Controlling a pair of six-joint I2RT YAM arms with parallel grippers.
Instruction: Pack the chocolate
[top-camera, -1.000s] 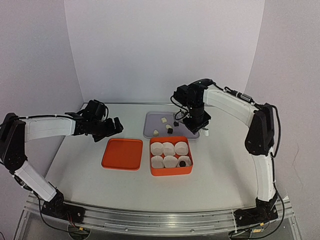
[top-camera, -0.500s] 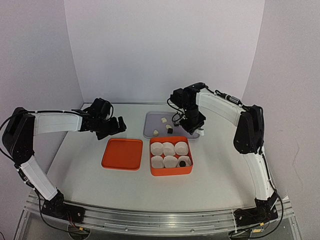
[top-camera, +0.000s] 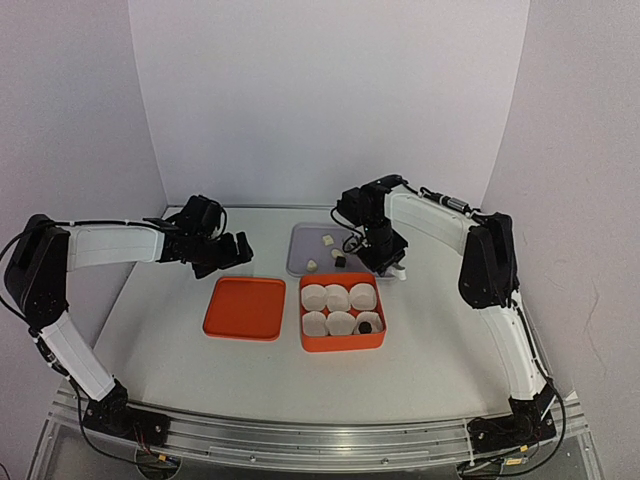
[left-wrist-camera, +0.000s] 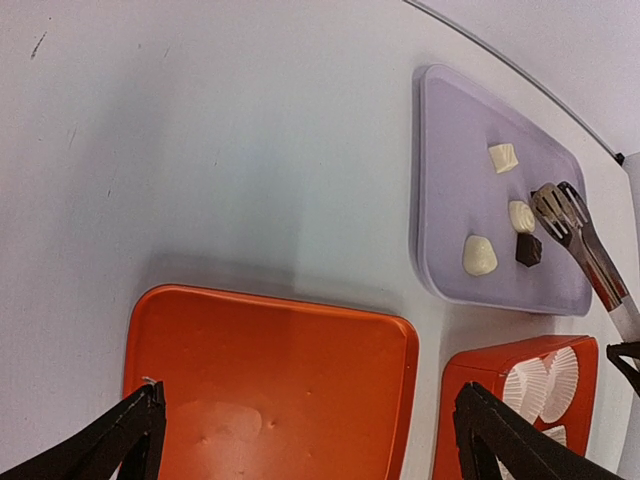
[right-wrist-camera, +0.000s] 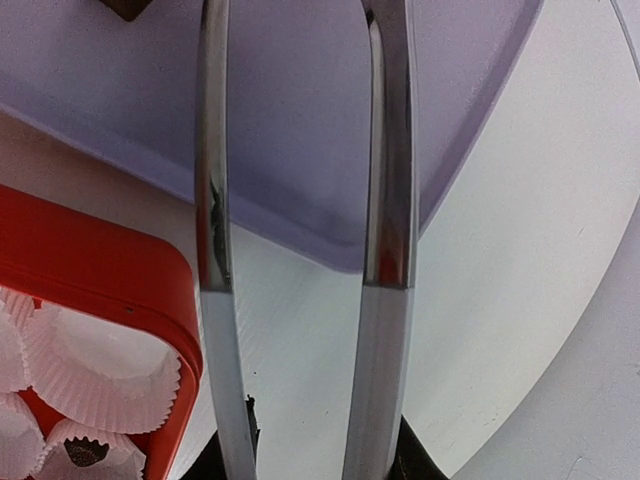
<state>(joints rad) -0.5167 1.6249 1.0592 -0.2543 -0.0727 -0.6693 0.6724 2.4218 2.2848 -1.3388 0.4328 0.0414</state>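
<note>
A purple tray (top-camera: 300, 250) holds three cream chocolates (top-camera: 312, 265) and two dark chocolates (top-camera: 340, 260); they also show in the left wrist view (left-wrist-camera: 479, 255). My right gripper (top-camera: 385, 252) is shut on metal tongs (right-wrist-camera: 385, 200), whose arms stand apart with their tips (left-wrist-camera: 556, 205) over the tray beside the dark chocolates (left-wrist-camera: 528, 250). The orange box (top-camera: 340, 345) holds several white paper cups; one dark chocolate (top-camera: 366, 325) sits in the near right cup. My left gripper (top-camera: 225, 250) is open and empty above the orange lid (left-wrist-camera: 270, 380).
The orange lid (top-camera: 245, 308) lies flat left of the box. The tray's near edge (right-wrist-camera: 330, 255) is close to the box's far rim (right-wrist-camera: 110, 275). White walls close the back and sides.
My right arm has moved down, lowering the tongs over the tray towards the dark chocolates. My left gripper has shifted slightly right and back, then held still.
</note>
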